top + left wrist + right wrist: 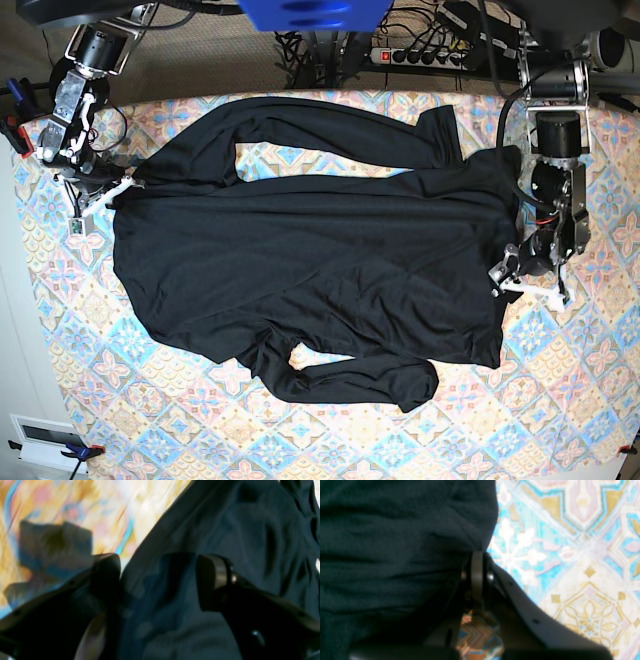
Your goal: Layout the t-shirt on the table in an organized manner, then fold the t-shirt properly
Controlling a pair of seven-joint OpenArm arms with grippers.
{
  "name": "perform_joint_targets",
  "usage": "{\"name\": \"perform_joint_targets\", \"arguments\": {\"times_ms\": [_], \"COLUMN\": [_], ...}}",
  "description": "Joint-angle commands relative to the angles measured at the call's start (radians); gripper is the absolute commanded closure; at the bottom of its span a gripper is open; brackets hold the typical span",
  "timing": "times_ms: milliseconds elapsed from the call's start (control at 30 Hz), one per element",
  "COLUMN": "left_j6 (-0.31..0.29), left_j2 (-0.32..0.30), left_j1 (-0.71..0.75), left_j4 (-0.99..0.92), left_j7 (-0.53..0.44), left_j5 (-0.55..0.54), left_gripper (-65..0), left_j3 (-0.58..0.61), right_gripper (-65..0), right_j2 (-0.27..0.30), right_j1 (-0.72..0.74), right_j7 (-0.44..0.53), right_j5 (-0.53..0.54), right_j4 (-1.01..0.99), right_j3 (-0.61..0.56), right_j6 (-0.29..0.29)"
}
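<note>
The black t-shirt (310, 250) lies spread across the patterned table (330, 440), one long sleeve along the far side and the other curled at the near edge. On the base view's left, my right gripper (103, 190) sits at the shirt's edge. The right wrist view shows this gripper (477, 575) shut, pinching the t-shirt (395, 542) hem above the table (570, 555). My left gripper (525, 282) is at the shirt's right edge. In the blurred left wrist view it (160, 580) stands open, its fingers (212, 577) apart over the t-shirt (237, 530) beside the table (75, 505).
Cables lie off the table's near left corner. A blue object (315, 12) hangs at the top centre. A white box (45, 440) sits off the near left corner. Bare cloth shows along the near side.
</note>
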Motion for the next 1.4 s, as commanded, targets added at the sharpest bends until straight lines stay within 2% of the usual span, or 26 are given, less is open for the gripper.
{"name": "perform_joint_targets", "arguments": {"times_ms": [0, 100, 267, 300, 333, 433, 567, 667, 800, 867, 967, 1033, 1100, 1200, 1367], "left_j6": [-0.001, -0.001, 0.004, 0.004, 0.004, 0.004, 0.005, 0.005, 0.008, 0.074, 0.231, 0.249, 0.243, 0.24, 0.206], "left_j2": [0.001, 0.026, 0.067, 0.072, 0.073, 0.075, 0.075, 0.073, 0.072, 0.07, 0.061, 0.043, 0.038, 0.0, -0.056], "left_j1": [-0.036, -0.088, -0.142, -0.162, -0.183, -0.241, -0.326, -0.378, -0.415, -0.415, -0.407, -0.396, -0.35, -0.232, -0.008], "left_j4": [-0.013, -0.053, -0.064, -0.065, -0.067, -0.102, -0.2, -0.266, -0.332, -0.335, -0.335, -0.314, -0.243, -0.03, 0.329], "left_j7": [0.001, -0.073, -0.206, -0.22, -0.226, -0.237, -0.304, -0.318, -0.318, -0.318, -0.318, -0.308, -0.26, -0.12, 0.096], "left_j5": [0.009, 0.054, 0.172, 0.197, 0.226, 0.267, 0.275, 0.276, 0.278, 0.276, 0.276, 0.267, 0.266, 0.25, 0.091], "left_gripper": [-39.1, -29.2, -4.4, -0.7, 0.0, -1.1, -1.2, -2.6, -10.4, -17.0, -23.3, -23.4, -23.4, -23.9, -23.9], "left_j3": [0.029, 0.107, 0.113, 0.113, 0.116, 0.112, 0.066, 0.058, 0.058, 0.057, 0.057, 0.058, 0.052, 0.05, 0.046], "right_gripper": [0.0, 0.0, 0.0, 0.0, 0.0, 0.0, 0.0, 0.0, 0.0, 0.0, 0.0, 0.0, 0.0, 0.0, 0.0], "right_j2": [0.019, 0.019, 0.019, 0.019, 0.019, 0.019, 0.019, 0.019, 0.019, 0.019, 0.019, 0.019, 0.019, 0.019, 0.019], "right_j1": [0.009, 0.009, 0.009, 0.009, 0.009, 0.009, 0.011, 0.012, 0.012, 0.012, 0.012, 0.012, 0.012, 0.014, 0.014], "right_j7": [-0.001, -0.001, -0.001, -0.001, -0.001, -0.003, -0.003, -0.003, -0.003, -0.003, -0.003, -0.003, -0.003, -0.012, -0.013], "right_j5": [-0.003, -0.003, -0.001, 0.0, 0.0, -0.001, -0.001, 0.0, 0.0, 0.0, 0.0, 0.0, -0.001, -0.001, -0.001], "right_j4": [0.015, 0.015, 0.015, 0.015, 0.015, 0.015, 0.015, 0.015, 0.015, 0.015, 0.015, 0.015, 0.015, 0.015, 0.014], "right_j3": [0.004, 0.004, 0.004, 0.004, 0.004, 0.004, 0.004, 0.004, 0.004, 0.004, 0.004, 0.004, 0.002, 0.002, 0.002], "right_j6": [-0.004, -0.004, -0.004, -0.004, -0.004, -0.004, -0.004, -0.004, -0.004, -0.004, -0.004, -0.004, -0.004, -0.004, -0.004]}}
